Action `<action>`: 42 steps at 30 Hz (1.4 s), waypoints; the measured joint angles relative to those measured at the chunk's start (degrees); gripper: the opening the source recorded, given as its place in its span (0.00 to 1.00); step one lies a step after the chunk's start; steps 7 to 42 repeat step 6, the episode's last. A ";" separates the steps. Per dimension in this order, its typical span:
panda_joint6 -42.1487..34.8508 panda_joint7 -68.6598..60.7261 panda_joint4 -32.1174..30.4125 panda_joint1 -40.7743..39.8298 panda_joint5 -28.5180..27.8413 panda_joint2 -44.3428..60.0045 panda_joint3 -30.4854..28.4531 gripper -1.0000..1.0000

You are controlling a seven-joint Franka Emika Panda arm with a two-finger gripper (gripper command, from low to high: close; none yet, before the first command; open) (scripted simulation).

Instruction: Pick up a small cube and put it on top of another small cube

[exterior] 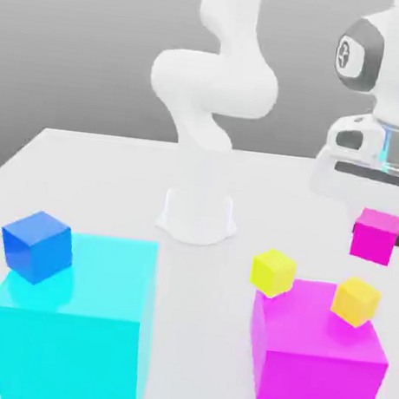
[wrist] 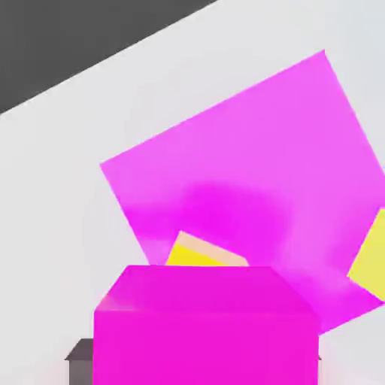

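A: The small plain magenta cube (exterior: 375,234) is up in the air, pinched in the white arm's two-finger gripper (exterior: 382,234), jaws closed against its sides. It hangs off the tabletop (exterior: 102,166), at the exterior view's right.

B: And what sits under it?

A: The large magenta block (exterior: 318,356) is below it and towards the exterior view's left. Two small yellow cubes rest on that block: one yellow cube (exterior: 273,272) at the far corner, one orange-yellow cube (exterior: 355,301) nearer the held cube.

B: So which way does the landing spot lie?

A: Down and slightly to the exterior view's left, I'd judge. In the hand view the held cube (wrist: 204,325) fills the foreground, with a yellow cube (wrist: 203,254) peeking just past its top edge and the block's face (wrist: 248,165) spread behind. Another yellow cube (wrist: 370,259) clips the frame edge.

B: Aligned yet?

A: Close, not square; the block looks turned relative to the held cube. The small blue cube (exterior: 37,246) on the large cyan block (exterior: 70,328) is well apart.
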 joint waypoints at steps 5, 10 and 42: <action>8.73 5.65 -2.34 -4.13 -6.98 7.96 5.11 1.00; 8.73 5.65 -2.34 -4.13 -6.98 7.96 5.11 1.00; 8.73 5.65 -2.34 -4.13 -6.98 7.96 5.11 1.00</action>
